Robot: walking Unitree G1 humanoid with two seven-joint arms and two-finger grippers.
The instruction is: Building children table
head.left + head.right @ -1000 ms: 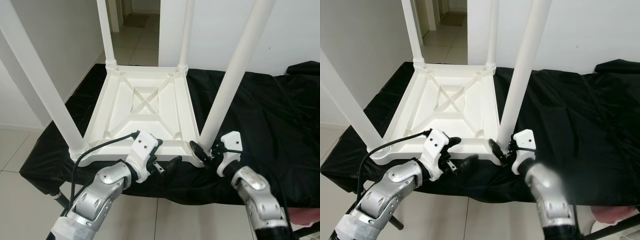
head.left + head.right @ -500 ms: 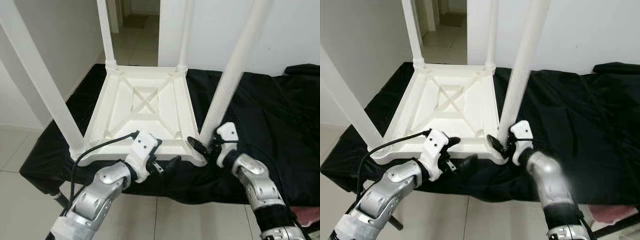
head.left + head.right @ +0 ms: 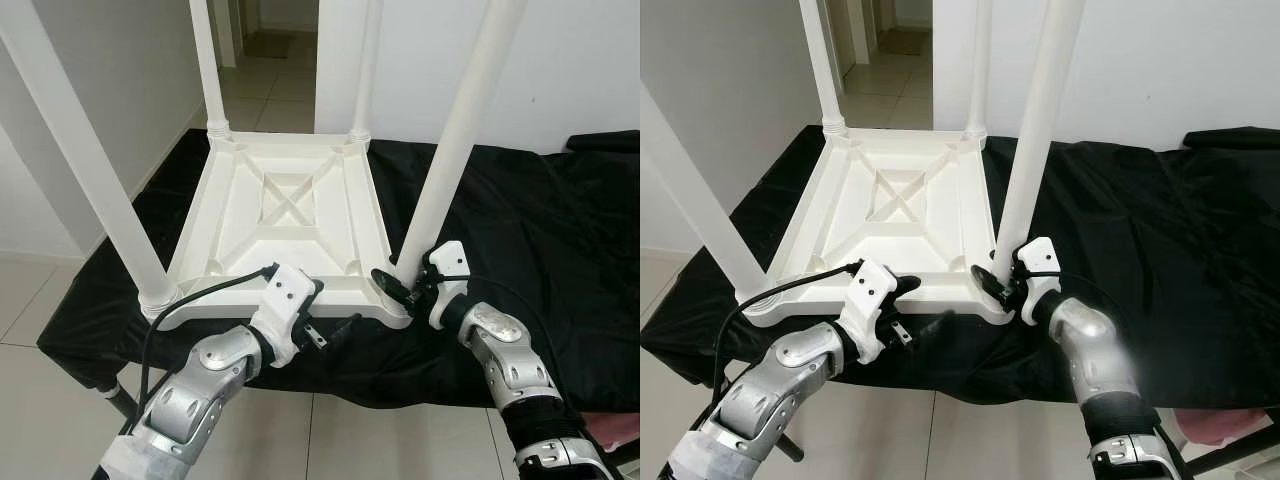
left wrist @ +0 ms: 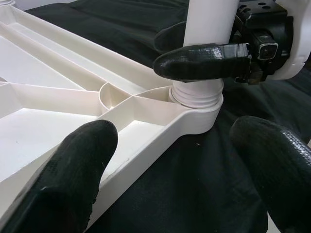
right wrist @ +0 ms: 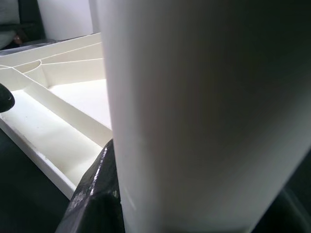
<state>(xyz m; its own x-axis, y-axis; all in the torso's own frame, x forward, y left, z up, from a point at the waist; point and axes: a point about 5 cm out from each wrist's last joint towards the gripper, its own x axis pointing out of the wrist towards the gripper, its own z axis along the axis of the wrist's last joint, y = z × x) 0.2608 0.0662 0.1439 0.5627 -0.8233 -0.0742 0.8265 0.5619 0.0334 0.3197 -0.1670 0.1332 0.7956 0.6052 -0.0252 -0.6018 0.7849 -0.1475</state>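
— Where is the white plastic children's table (image 3: 290,215)?
— Upside down on the black cloth (image 3: 520,220).
— And the grippers?
— The right gripper (image 3: 405,288) clasps the near right white leg (image 3: 452,150) at its base. The left gripper (image 3: 322,315) straddles the near rim, fingers spread.

Silver arms, white wrist housings, black fingers.
Left gripper (image 3: 335,328): white housing marked by two dark screw holes, a black cable looped back along the silver forearm. Right gripper (image 3: 400,290): same white housing, thin black cable, glossy rounded black fingers (image 4: 204,61).
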